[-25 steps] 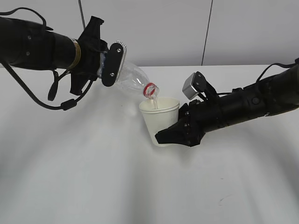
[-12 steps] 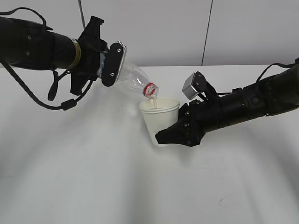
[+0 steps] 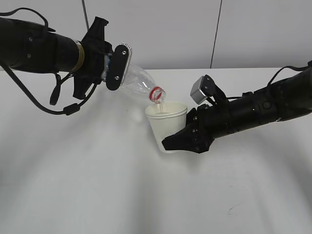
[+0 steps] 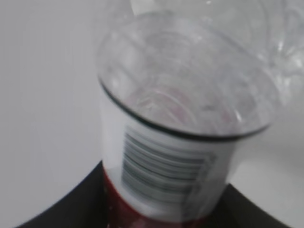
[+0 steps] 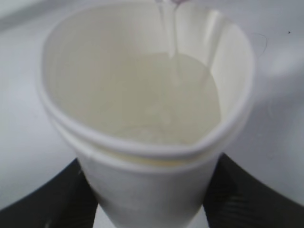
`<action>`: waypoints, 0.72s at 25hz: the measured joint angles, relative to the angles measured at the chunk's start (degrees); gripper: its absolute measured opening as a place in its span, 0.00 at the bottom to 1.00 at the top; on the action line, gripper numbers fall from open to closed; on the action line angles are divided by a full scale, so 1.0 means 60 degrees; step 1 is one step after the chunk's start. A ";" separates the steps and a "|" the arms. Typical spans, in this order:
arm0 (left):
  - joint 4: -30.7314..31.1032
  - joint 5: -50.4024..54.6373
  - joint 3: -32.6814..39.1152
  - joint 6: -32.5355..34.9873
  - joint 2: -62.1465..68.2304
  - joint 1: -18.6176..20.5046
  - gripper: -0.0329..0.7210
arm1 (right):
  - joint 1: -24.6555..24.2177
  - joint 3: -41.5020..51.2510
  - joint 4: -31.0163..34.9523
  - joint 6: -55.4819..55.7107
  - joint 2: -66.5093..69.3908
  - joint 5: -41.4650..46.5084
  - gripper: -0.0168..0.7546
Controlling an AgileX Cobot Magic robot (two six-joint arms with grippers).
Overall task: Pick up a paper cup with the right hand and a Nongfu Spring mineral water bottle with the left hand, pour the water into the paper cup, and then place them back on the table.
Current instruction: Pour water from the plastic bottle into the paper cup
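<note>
My left gripper (image 3: 113, 68), on the arm with the yellow band, is shut on the Nongfu Spring bottle (image 3: 139, 84), held tilted with its red-ringed mouth down over the cup. In the left wrist view the bottle (image 4: 180, 118) fills the frame, its barcode label between the jaws. My right gripper (image 3: 187, 139) is shut on the cream paper cup (image 3: 167, 126), held tilted a little above the white table (image 3: 97, 185). A thin stream of water (image 5: 170, 33) falls into the cup (image 5: 147, 190), which holds water (image 5: 156, 99).
A small dark scuff mark (image 3: 232, 208) lies on the table at the front right. A black cable (image 3: 39, 100) hangs under the left arm. A white wall with a dark vertical seam (image 3: 216, 29) stands behind.
</note>
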 joint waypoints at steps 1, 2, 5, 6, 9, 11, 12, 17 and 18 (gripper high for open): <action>0.0007 0.0000 0.0000 0.0000 0.0000 0.0000 0.44 | 0.0000 0.0000 0.0000 0.0000 0.0000 0.0000 0.59; 0.0007 0.0000 0.0000 0.0000 0.0000 0.0000 0.44 | 0.0000 0.0000 0.0000 0.0000 0.0000 0.0000 0.59; 0.0052 0.0000 0.0000 0.0000 0.0000 0.0000 0.44 | 0.0000 0.0000 0.0000 0.0000 0.0000 0.0000 0.59; 0.0078 0.0000 0.0000 0.0000 0.0000 0.0000 0.44 | 0.0000 0.0000 0.0000 0.0000 0.0000 0.0000 0.59; 0.0229 0.0000 0.0000 0.0000 0.0000 0.0000 0.44 | 0.0000 0.0000 0.0000 0.0000 0.0000 0.0000 0.59; 0.0262 0.0000 0.0000 0.0000 0.0000 0.0000 0.44 | 0.0000 0.0000 0.0000 0.0000 0.0000 0.0000 0.59; 0.0270 0.0000 0.0000 0.0000 0.0000 0.0000 0.44 | 0.0000 0.0000 0.0000 0.0000 0.0000 0.0000 0.59; 0.0294 0.0000 0.0000 0.0000 0.0000 0.0000 0.44 | 0.0000 0.0000 0.0000 0.0000 0.0000 0.0000 0.59; 0.0294 0.0000 0.0000 0.0000 0.0000 0.0000 0.44 | 0.0000 0.0000 0.0000 0.0000 0.0000 0.0000 0.59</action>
